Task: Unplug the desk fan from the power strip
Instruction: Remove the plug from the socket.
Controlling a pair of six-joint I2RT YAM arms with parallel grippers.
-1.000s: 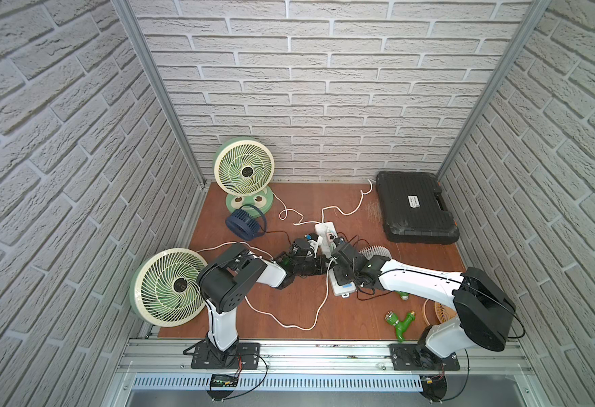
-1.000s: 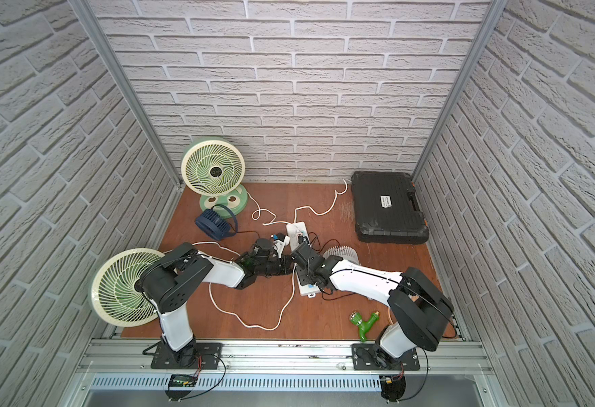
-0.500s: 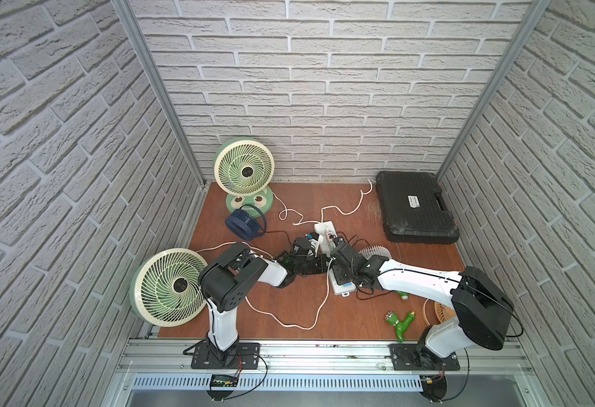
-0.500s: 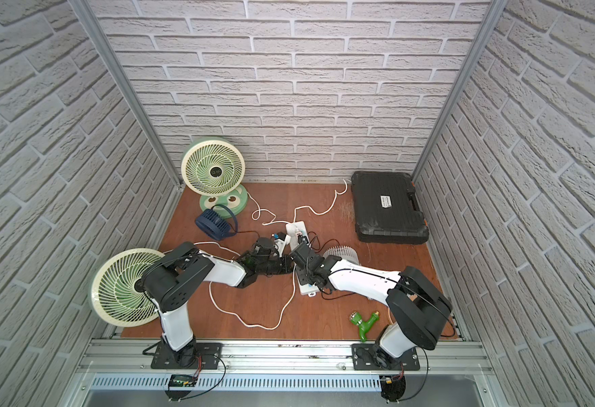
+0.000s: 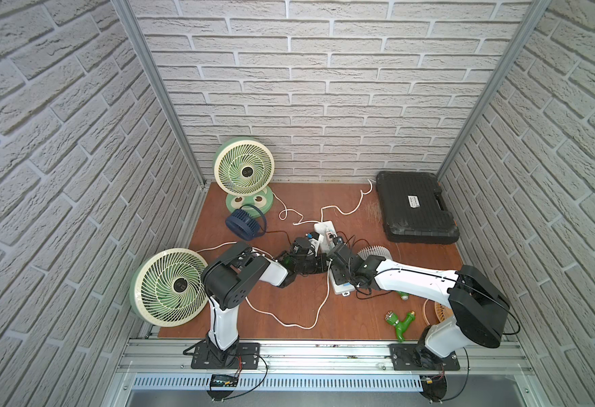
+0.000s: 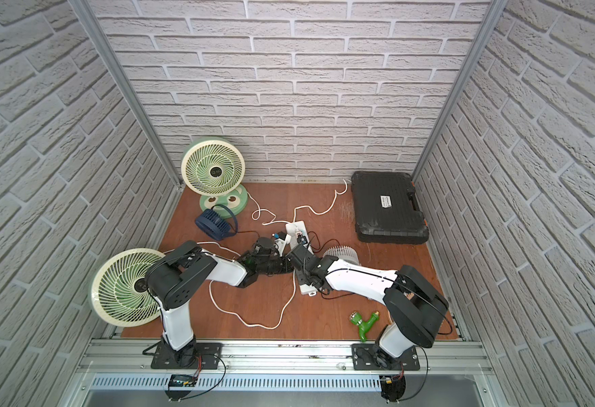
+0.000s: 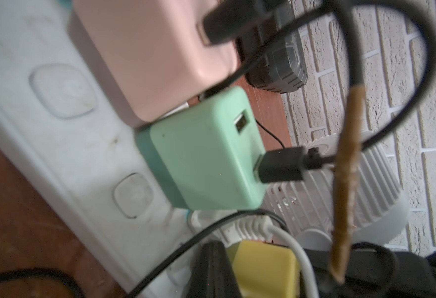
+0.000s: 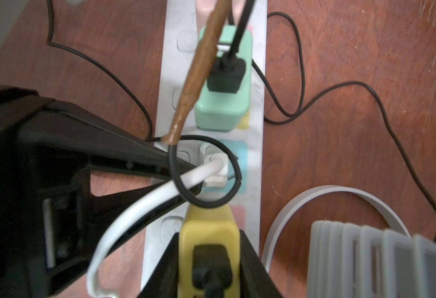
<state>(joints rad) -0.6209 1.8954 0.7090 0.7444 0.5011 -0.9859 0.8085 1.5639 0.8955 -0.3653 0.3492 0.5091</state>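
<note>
Pressure from the right fingers (image 8: 254, 273), drawn narrow against both flanks of the yellow adapter (image 8: 207, 232), grips it where it sits in the power strip (image 8: 169, 72), seemingly ready for a straight pull from its socket. The left fingers (image 8: 134, 160) are pressed together on nothing, tips down on the strip beside the white plug (image 8: 215, 167), likely pinning it to the desk (image 8: 340, 77) so it won't lift. The strip lies flat mid-desk between both arms; whether this adapter feeds the pale fan (image 8: 379, 263) just beside it I cannot tell.
</note>
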